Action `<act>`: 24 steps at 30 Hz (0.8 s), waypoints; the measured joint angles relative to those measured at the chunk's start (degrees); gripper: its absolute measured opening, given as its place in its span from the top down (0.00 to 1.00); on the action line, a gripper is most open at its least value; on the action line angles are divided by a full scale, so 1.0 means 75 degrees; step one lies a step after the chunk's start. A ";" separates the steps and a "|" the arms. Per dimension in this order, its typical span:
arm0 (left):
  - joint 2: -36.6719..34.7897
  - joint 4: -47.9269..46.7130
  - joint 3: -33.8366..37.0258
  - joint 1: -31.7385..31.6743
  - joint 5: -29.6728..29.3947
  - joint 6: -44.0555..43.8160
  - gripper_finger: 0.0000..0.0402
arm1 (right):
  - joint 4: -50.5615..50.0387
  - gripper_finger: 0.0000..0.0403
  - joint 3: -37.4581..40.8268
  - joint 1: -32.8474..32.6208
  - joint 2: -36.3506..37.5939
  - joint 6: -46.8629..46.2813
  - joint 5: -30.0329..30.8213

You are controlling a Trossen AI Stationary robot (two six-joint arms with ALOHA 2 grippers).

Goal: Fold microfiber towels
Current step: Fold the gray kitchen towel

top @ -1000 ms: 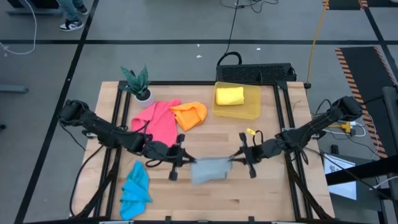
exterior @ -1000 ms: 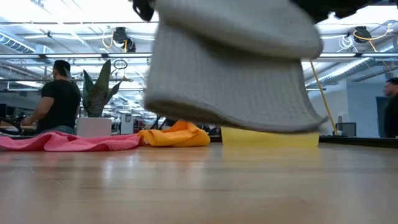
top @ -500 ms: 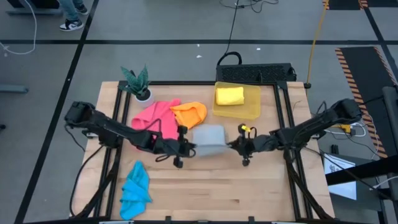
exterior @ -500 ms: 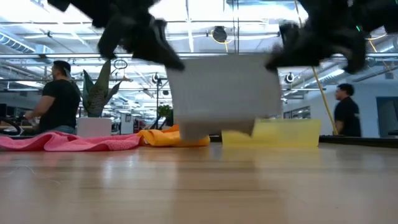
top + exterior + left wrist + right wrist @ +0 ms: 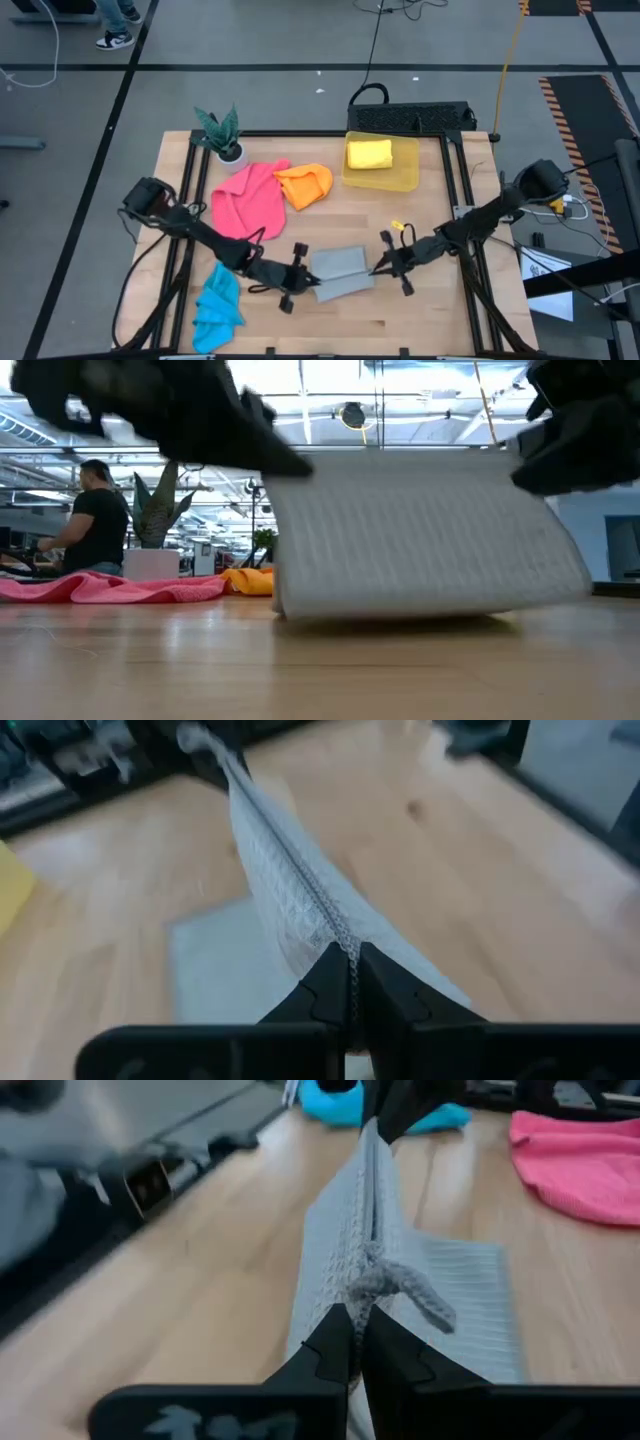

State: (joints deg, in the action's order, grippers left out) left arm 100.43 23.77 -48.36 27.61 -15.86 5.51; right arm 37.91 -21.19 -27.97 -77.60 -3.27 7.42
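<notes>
We saw both arms reaching low across the surface (image 5: 420, 215), toward each other. The grey towel (image 5: 340, 272) lay near its middle, bare wood around; left gripper (image 5: 303, 280) and right gripper (image 5: 385, 263) each pinched one end.

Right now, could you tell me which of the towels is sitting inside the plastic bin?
The yellow towel, folded inside the yellow bin; the pink, orange, blue and grey ones are outside it.
</notes>
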 joint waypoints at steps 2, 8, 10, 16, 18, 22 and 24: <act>-0.0292 -0.0222 0.0000 -0.0007 -0.0075 -0.0108 0.97 | -0.0015 0.99 -0.0083 0.0019 0.0114 -0.0239 0.0207; -0.0647 -0.1184 -0.0001 -0.0565 -0.0507 -0.1191 0.96 | -0.0266 0.99 -0.0096 0.0390 0.0667 -0.1090 0.1374; -0.0644 -0.1537 -0.0003 -0.0775 -0.0527 -0.1449 0.94 | -0.0395 0.99 -0.0096 0.0582 0.0695 -0.1285 0.1375; -0.0642 -0.2000 -0.0003 -0.1206 -0.0259 -0.2255 0.98 | -0.1177 0.99 -0.0096 0.1050 0.0685 -0.1744 0.1216; -0.0679 -0.2016 -0.0003 -0.1208 -0.0155 -0.2516 0.98 | -0.1211 0.98 -0.0096 0.1179 0.0685 -0.1864 0.0938; -0.0719 -0.1907 -0.0008 -0.1175 0.0478 -0.3189 0.95 | -0.1204 0.98 -0.0099 0.1334 0.0685 -0.2061 0.0376; -0.0750 -0.1874 -0.0009 -0.1109 0.0571 -0.3473 0.96 | -0.1186 0.98 -0.0102 0.1371 0.0675 -0.2095 0.0360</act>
State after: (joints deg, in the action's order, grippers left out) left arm 94.80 9.72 -48.42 19.29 -11.57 -20.54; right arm 29.01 -21.96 -17.68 -72.54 -18.98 10.12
